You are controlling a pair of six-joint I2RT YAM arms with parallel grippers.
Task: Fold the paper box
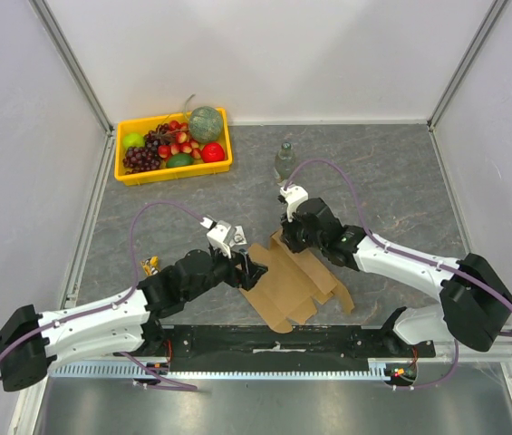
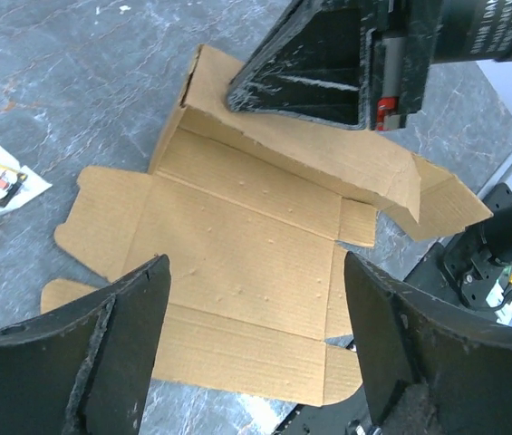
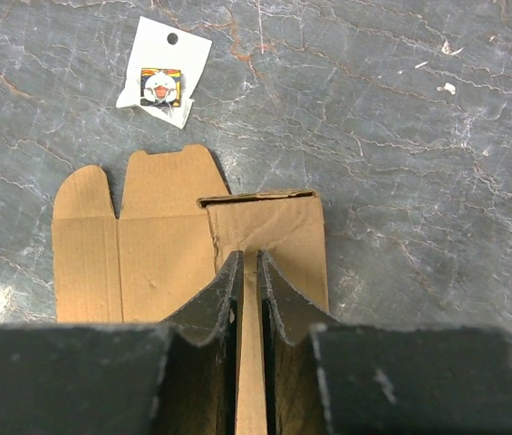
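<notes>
- Paper box point(image 1: 296, 276) lies as a mostly flat brown die-cut sheet on the grey desk point(image 1: 391, 181), at 6 o'clock in the top view, between the two arms and close to their bases.
- Its long axis runs roughly from 10 o'clock to 4 o'clock in that view. One long side wall, on the 1 o'clock side, is lifted off the desk.
- Right claw point(image 3: 249, 258) is clamped on that lifted wall, with a strip of cardboard showing between its nearly closed fingers point(image 3: 219, 299).
- Left claw point(image 2: 256, 267) hovers over the flat middle panel with its fingers point(image 2: 124, 344) wide apart and holding nothing. The sheet's unfolded near wall lies toward 6 o'clock in its wrist view.
- The left arm looks better placed for that unfolded near wall, as the right is busy holding the opposite wall.
- No print or brand shows on the cardboard.
- A small white packet point(image 3: 162, 86) at 9 o'clock from the sheet in the top view carries a cartoon picture, with no words I can read.
- The bottle point(image 1: 284, 161) at 12 o'clock is too small for its label to be read.
</notes>
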